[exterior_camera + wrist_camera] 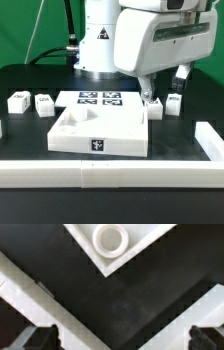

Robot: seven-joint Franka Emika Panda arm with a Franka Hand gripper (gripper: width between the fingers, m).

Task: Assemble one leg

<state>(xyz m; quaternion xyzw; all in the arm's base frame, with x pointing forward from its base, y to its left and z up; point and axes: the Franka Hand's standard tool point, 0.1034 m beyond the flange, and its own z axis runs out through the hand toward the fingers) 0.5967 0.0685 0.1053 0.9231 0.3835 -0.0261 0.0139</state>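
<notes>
Several small white legs with black-and-white markers lie on the black table. Two are at the exterior view's left. Two are at the right, beside the large white panel. My gripper hangs well above the white rail's front right corner, its jaws open and empty. In the wrist view the gripper shows black table and white bands between its dark fingertips. A panel corner with a round socket shows there. No leg shows in the wrist view.
The marker board lies behind the panel, in front of the robot base. A white rail runs along the table's front and up the right side. The rail also shows in the wrist view as two white bands.
</notes>
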